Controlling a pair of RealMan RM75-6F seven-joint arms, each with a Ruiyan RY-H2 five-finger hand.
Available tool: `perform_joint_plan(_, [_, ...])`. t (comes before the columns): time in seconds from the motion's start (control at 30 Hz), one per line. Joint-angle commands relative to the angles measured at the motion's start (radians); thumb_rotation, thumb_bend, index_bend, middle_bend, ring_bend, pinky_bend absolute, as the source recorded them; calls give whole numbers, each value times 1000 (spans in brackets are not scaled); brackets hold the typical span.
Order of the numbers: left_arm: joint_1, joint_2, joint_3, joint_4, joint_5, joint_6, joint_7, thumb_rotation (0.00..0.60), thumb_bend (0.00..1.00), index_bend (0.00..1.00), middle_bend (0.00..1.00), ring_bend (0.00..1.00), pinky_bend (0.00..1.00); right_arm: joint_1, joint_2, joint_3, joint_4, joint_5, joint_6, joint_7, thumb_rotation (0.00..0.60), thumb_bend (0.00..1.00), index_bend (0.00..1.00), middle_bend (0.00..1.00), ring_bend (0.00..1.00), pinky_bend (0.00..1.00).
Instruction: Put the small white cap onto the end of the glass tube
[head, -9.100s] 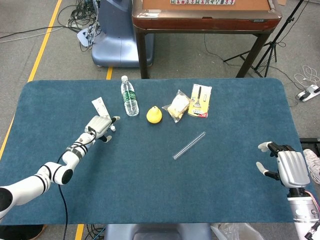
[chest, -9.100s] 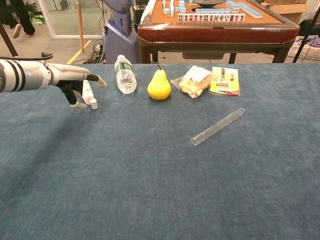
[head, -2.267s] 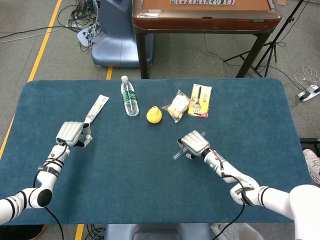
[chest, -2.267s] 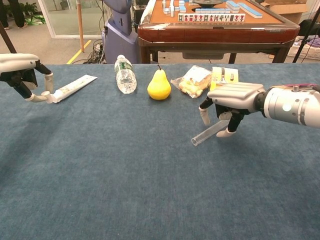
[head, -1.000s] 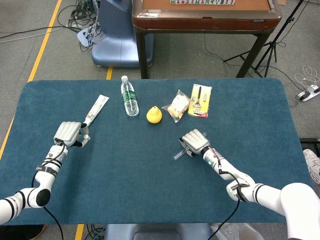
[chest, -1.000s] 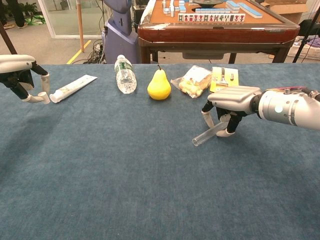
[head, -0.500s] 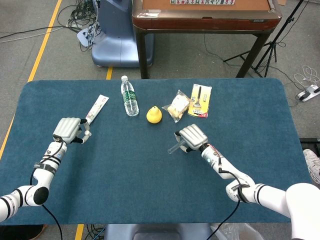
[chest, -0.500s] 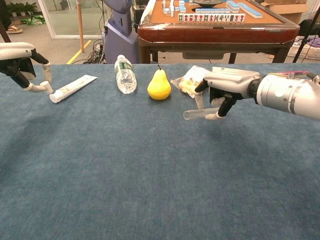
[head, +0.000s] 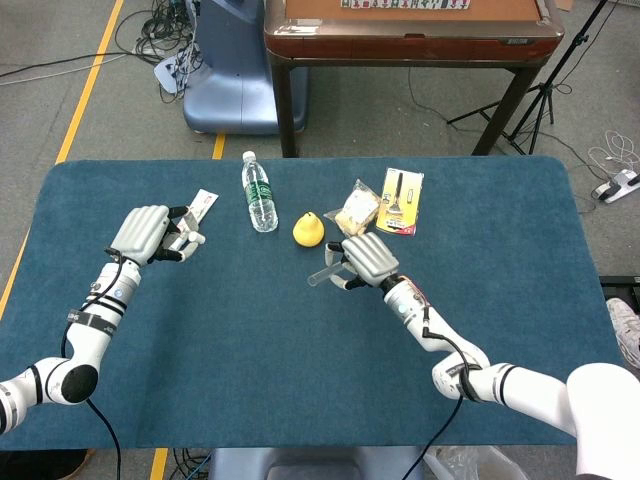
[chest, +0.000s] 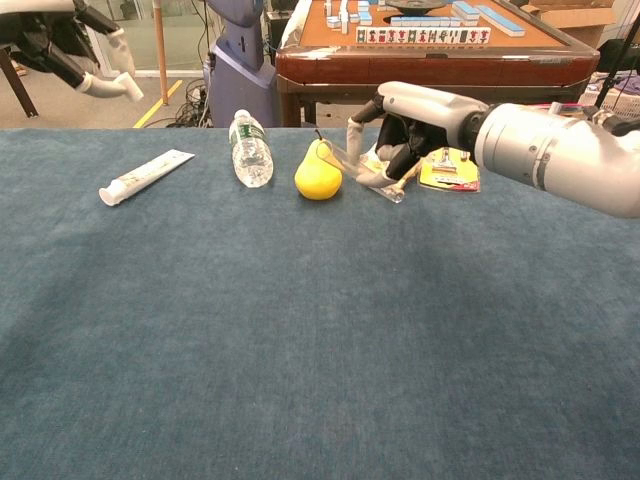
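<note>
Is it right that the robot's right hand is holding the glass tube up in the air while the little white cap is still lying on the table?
Not quite. The right hand does hold the glass tube up, but the white cap is pinched in the raised left hand, as the chest view shows.

I work in a robotics lab: my blue-clothed table (head: 300, 400) on bare grey floor, cables (head: 150, 35) upper left, a mahjong table (head: 410, 30) at top, a tripod (head: 560, 90) upper right.
</note>
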Motion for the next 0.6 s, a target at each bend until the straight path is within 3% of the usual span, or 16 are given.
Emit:
perform_joint_plan(0.03, [-1, 5, -13, -19, 29, 26, -18, 600, 357, 545, 1000, 1000, 1000, 16, -16, 24, -2, 24, -6, 22, 600, 489, 825, 1000, 1000, 1000])
perform_joint_plan(0.3, [9, 11, -18, -51, 71, 64, -59, 600, 357, 547, 1000, 1000, 1000, 45, -55, 84, -12, 111, -21, 54, 600, 495, 825, 1000, 1000, 1000])
perform_joint_plan(0.6, [13, 9, -6, -78, 136, 69, -116, 600, 358, 548, 1000, 1000, 1000, 66, -127, 131, -9, 222, 44, -37, 600, 496, 826, 1000, 1000, 1000])
